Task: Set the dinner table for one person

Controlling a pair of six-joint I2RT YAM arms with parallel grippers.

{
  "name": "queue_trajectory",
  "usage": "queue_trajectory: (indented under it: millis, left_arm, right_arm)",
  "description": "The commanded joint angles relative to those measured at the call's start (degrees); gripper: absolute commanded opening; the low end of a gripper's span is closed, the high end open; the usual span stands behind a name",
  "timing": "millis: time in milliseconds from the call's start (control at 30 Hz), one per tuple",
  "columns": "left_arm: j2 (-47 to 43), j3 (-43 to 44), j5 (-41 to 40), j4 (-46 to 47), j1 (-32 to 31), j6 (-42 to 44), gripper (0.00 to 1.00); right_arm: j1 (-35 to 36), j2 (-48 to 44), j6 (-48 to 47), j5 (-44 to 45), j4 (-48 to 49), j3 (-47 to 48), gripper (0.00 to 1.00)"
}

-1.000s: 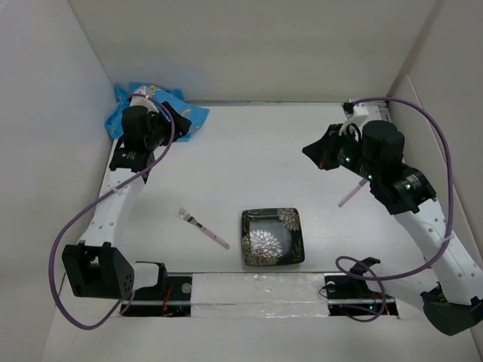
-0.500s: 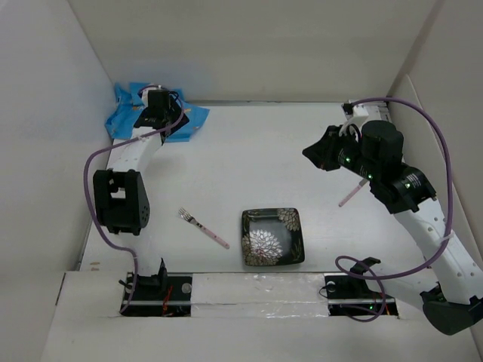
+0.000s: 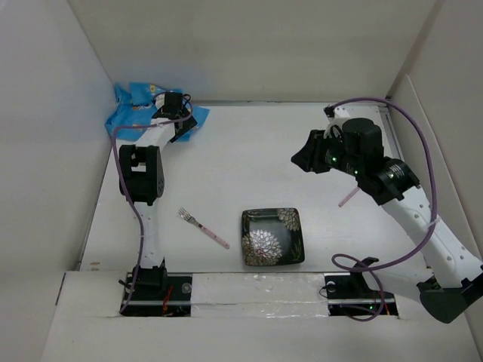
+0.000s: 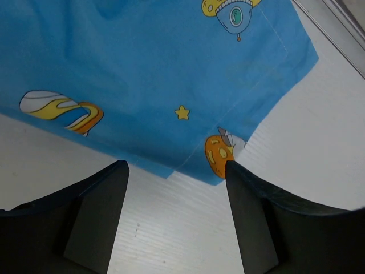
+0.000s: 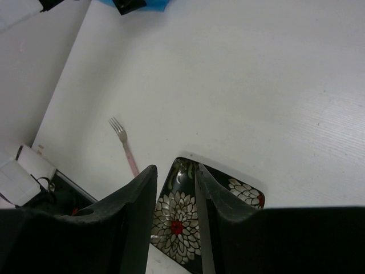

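Your left arm is stretched to the far left corner of the table (image 3: 249, 143), the broad white surface walled by white panels. The left gripper (image 4: 174, 171) hangs over the near edge of the blue space-print cloth (image 4: 142, 74), which lies crumpled in that corner. Its fingers (image 4: 97, 222) are wide apart with nothing between them. In the wrist view the cloth's hem and one corner sit just beyond the fingertips, with bare table under the gap. You cannot tell from these views whether the tips touch the surface.

Your right gripper (image 5: 176, 171) is held above the right half of the table and points toward the left. Its fingers (image 5: 137, 211) are close together, with only a narrow slit between them, and they hold nothing. Through that slit the wrist camera shows mostly the left part of the plate (image 3: 272, 236) with its large white flower.

The plate is dark and square with white flower patterns. It lies flat near the middle of the near edge. The fork (image 3: 202, 228) has a pink handle and lies just left of the plate without touching it, its tines pointing to the far left. A second pink-handled utensil (image 3: 347, 198) lies to the right, partly hidden under your right arm, so its type cannot be made out.
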Motion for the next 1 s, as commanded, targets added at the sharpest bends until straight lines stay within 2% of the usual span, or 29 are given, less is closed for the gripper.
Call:
queue_trajectory:
  millis: [0, 133, 167, 267, 300, 467, 600, 633, 733, 867, 900, 933, 967]
  left_arm:
    - [1.29, 5.53, -3.03, -1.23, 0.18, -0.64, 0.65]
    - [5.24, 9.22, -2.87, -2.19, -0.34, -0.20, 0.63]
    - [5.51, 9.32, -1.99, -2.28, -0.34, -0.11, 0.60]
    - [5.43, 8.18, 0.38, -1.76, -0.96, 1.12, 0.18]
    - [5.17, 7.57, 0.56, -1.58, -1.74, 1.38, 0.00]
    - [-2.99, -4.89, 3.44, 2.98, -6.40, 4.89, 0.00]
    - [-11.96, -15.97, 6.80, 10.71, -14.12, 9.10, 0.00]
    - [-15.02, -18.95, 7.15, 10.81, -15.36, 9.81, 0.00]
    - [-20.30, -24.05, 7.33, 10.55, -18.87, 12.98, 0.00]
    - [-25.24, -28.11, 12.86, 9.59, -20.99, 16.49, 0.00]
    - [-26.20, -28.38, 13.30, 9.32, -21.52, 17.28, 0.08]
    - [-27.78, -28.82, 13.57, 8.88, -22.05, 18.42, 0.18]
    - [-28.49, -28.74, 14.09, 7.83, -22.75, 18.61, 0.40]
  right_arm:
    - [2.31, 0.63, 0.02, -0.74, 0.30, 1.67, 0.39]
    - [4.25, 2.56, 0.37, -0.74, 0.47, 1.84, 0.38]
    - [5.12, 2.91, 0.46, -0.48, 0.47, 1.93, 0.38]
    - [5.92, 2.92, 1.07, 0.93, 1.52, 1.06, 0.37]
    - [5.92, 2.83, 1.16, 1.37, 1.96, 0.35, 0.37]
    - [6.45, 3.35, 1.86, 2.68, 4.51, -0.36, 0.35]
    - [5.14, 4.58, 3.44, 7.60, 6.36, -0.09, 0.31]
    - [5.13, 5.11, 3.62, 8.31, 7.32, -0.18, 0.21]
    - [2.59, 7.21, 5.38, 11.30, 9.34, -0.53, 0.00]
    - [-0.22, 12.03, 7.31, 13.84, 13.12, -2.99, 0.00]
    - [-1.10, 13.45, 7.66, 15.16, 13.56, -3.69, 0.00]
    - [-1.11, 15.03, 8.10, 16.30, 14.61, -4.04, 0.07]
    - [-1.89, 18.70, 8.98, 17.18, 14.80, -4.22, 0.15]
